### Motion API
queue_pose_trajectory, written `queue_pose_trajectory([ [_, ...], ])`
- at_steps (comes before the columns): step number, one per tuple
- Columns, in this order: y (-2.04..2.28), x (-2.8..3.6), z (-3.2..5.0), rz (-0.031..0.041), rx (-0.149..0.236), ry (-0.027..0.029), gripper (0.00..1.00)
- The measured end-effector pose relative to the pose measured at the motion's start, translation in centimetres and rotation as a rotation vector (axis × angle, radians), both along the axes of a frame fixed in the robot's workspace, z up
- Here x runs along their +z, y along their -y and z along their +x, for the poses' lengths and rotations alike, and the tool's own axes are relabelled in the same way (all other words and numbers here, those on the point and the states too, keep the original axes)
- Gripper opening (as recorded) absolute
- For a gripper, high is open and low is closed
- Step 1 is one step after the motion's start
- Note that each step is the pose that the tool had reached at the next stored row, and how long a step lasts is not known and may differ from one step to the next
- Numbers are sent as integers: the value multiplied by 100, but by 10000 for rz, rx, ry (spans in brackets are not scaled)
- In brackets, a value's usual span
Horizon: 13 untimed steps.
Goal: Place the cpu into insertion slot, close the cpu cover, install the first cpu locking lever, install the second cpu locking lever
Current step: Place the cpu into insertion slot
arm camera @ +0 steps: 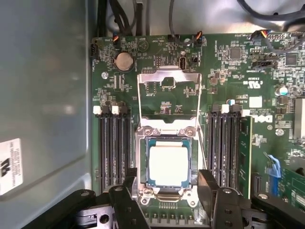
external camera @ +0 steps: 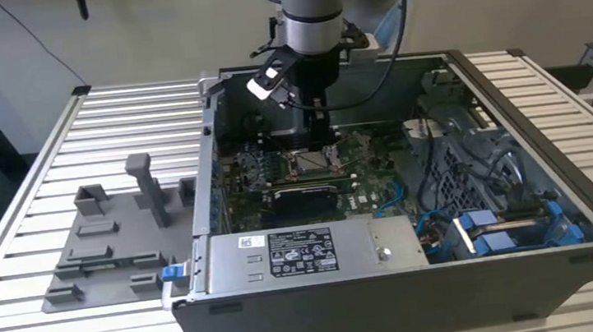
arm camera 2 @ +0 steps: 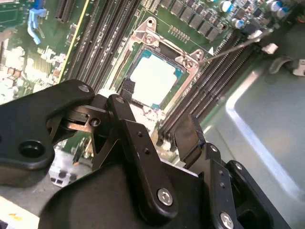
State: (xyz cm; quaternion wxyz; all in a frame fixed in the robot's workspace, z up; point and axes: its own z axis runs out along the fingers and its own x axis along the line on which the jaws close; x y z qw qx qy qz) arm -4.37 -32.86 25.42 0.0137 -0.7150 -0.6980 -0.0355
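Slatted bench (external camera: 94, 129) carries an open computer case (external camera: 399, 304); inside, the cpu (arm camera: 167, 164) lies flat in the insertion slot (arm camera: 167, 129), and the cpu cover (arm camera: 140, 102) is hinged up beyond it. The pincer (arm camera: 167, 174) hovers part open and empty astride the socket. That cover looks thin, stiff and light, best pressed at its free edge.

The cpu (arm camera: 167, 164) top — pale satin metal; cpu cover (arm camera: 167, 75) — bright shiny metal; gripper (arm camera: 167, 188) matt black

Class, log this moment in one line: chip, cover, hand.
chip: seated in socket | cover: open, swung back | hand: open, empty, over socket
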Motion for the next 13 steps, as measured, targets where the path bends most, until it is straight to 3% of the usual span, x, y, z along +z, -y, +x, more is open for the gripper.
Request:
queue_pose_trajectory([
  [9,0,182,0,0,-1,1,62],
  [13,0,203,0,2,-1,2,62],
])
